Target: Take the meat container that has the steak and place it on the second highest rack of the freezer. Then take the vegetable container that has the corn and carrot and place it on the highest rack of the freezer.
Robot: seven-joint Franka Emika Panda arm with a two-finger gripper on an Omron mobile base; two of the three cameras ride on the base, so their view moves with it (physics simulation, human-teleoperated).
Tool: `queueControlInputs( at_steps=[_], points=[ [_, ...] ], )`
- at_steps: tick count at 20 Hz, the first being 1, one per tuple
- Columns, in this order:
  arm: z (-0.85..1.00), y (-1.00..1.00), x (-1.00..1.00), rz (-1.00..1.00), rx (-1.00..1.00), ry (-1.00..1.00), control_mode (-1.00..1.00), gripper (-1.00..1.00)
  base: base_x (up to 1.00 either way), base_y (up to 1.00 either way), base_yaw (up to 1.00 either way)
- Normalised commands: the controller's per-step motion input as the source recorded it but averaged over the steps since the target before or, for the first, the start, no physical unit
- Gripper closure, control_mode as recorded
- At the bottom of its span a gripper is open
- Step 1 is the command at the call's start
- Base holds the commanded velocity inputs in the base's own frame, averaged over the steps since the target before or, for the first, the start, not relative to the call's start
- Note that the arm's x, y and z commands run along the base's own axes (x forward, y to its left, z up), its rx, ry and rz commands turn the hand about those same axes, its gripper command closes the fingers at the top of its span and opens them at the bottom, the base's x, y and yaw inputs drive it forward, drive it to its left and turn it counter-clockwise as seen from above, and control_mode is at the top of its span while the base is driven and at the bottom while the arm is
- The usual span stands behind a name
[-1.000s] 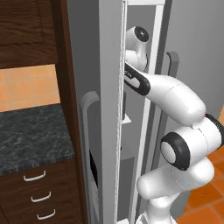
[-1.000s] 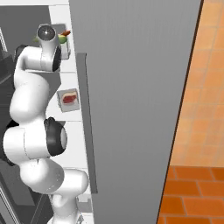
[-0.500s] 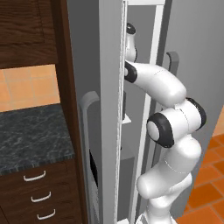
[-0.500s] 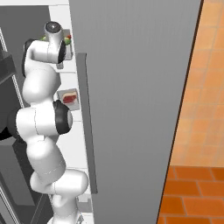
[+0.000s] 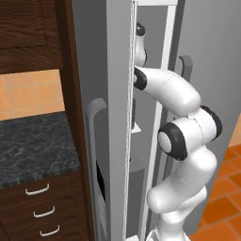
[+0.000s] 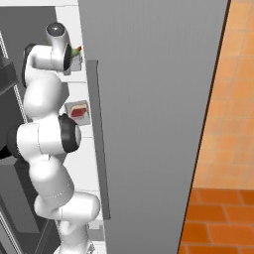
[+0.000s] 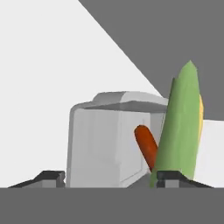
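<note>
Gripper [image 7: 109, 176] spread, pinching nothing; pale grey tray [image 7: 103, 140] with green-husked corn cob [image 7: 180, 127] and orange carrot [image 7: 147, 144] just ahead.

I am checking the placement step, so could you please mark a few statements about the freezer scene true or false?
1. The gripper is open. True.
2. The grey container with the orange carrot and green-husked corn cob sits right ahead of the fingertips. True.
3. The red steak sits above the vegetables. False: it sits on a shelf below them.
4. The light-grey freezer door is shut. False: it stands open.
</note>
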Motion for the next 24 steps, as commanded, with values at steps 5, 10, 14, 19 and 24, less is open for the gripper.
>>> queueControlInputs(
  at_steps=[5,10,14,19,24],
  points=[
    [0.35,-0.06,-0.95,0.0,0.08,-0.42,-1.0,-1.0,0.0,0.0,0.0],
    [0.1,-0.77,-1.0,-0.01,0.22,-0.19,-1.0,-1.0,0.0,0.0,0.0],
    [0.0,-0.94,-1.0,-0.05,0.21,-0.12,-1.0,-1.0,0.0,0.0,0.0],
    [0.0,-0.45,-1.0,-0.1,0.02,-0.18,-1.0,-1.0,0.0,0.0,0.0],
    [-0.21,-0.46,-1.0,-0.12,0.0,-0.11,-1.0,-1.0,0.0,0.0,0.0]
  ],
)
